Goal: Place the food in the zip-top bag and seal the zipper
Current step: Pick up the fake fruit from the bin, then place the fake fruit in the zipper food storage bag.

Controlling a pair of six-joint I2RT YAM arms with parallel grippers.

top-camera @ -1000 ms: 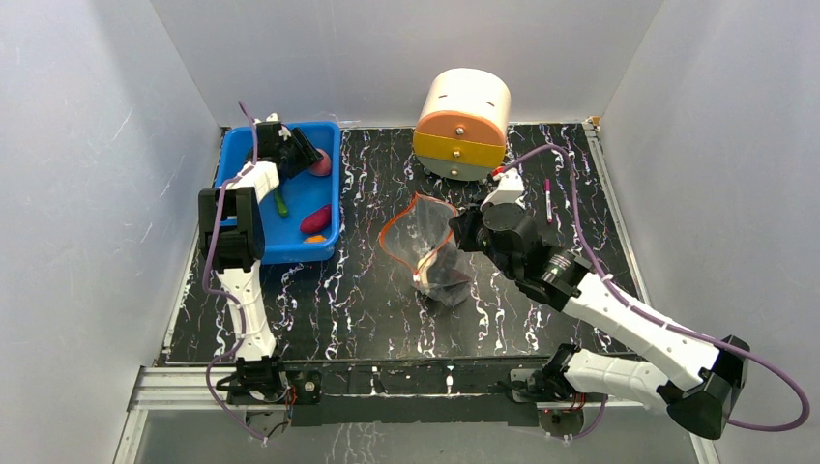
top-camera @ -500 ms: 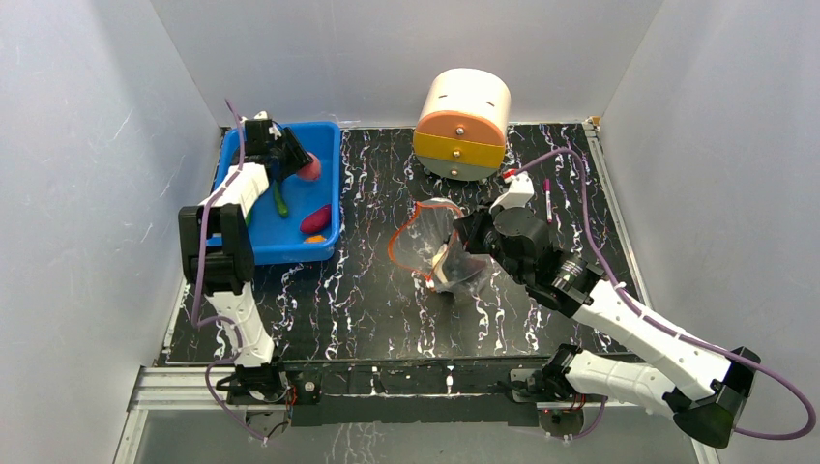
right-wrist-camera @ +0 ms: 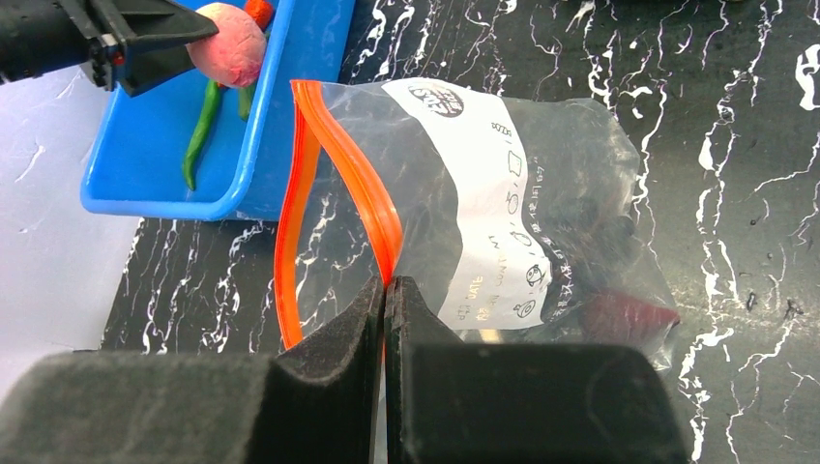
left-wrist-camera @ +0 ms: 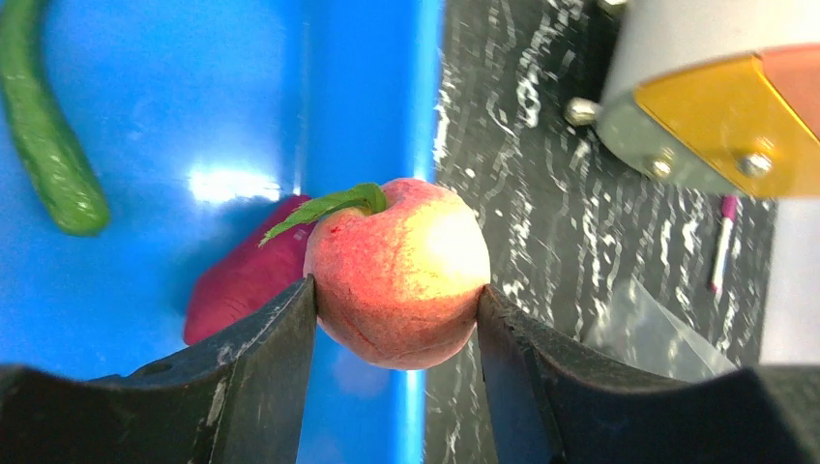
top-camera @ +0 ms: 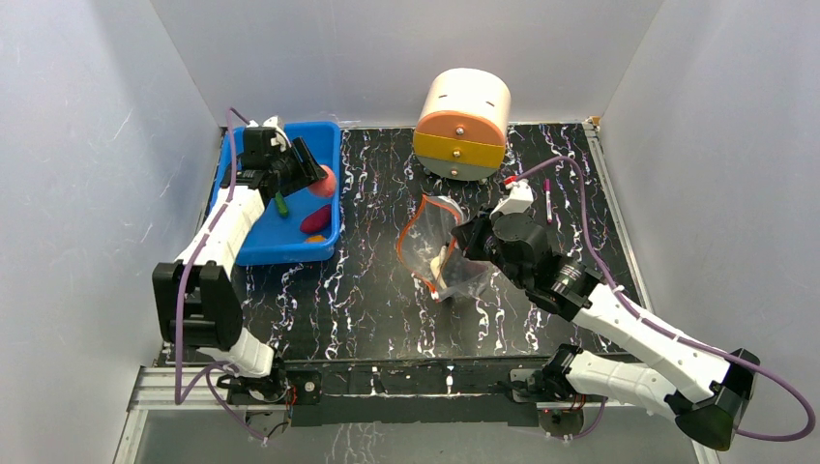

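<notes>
My left gripper (left-wrist-camera: 395,292) is shut on the food's pink-red round fruit (left-wrist-camera: 396,261), holding it above the right rim of the blue bin (top-camera: 286,253). The long green pepper (left-wrist-camera: 43,155) and a dark purple piece (left-wrist-camera: 242,285) lie in the bin. At the table's middle the clear zip-top bag (top-camera: 447,253) stands lifted, its mouth facing left. My right gripper (right-wrist-camera: 387,282) is shut on the orange-red zipper (right-wrist-camera: 353,169) at the mouth's near side. The bag's white label (right-wrist-camera: 493,208) faces up and a dark piece (right-wrist-camera: 619,314) lies inside.
A round cream and orange drawer unit (top-camera: 464,116) stands at the back centre. A pink pen (top-camera: 546,201) lies on the black marbled table to the bag's right. White walls close in the left, back and right sides.
My left gripper has carried the fruit up and to the right, toward the bin's right rim. My right gripper has held the bag's mouth nearly still, so the bag stands about as before.
</notes>
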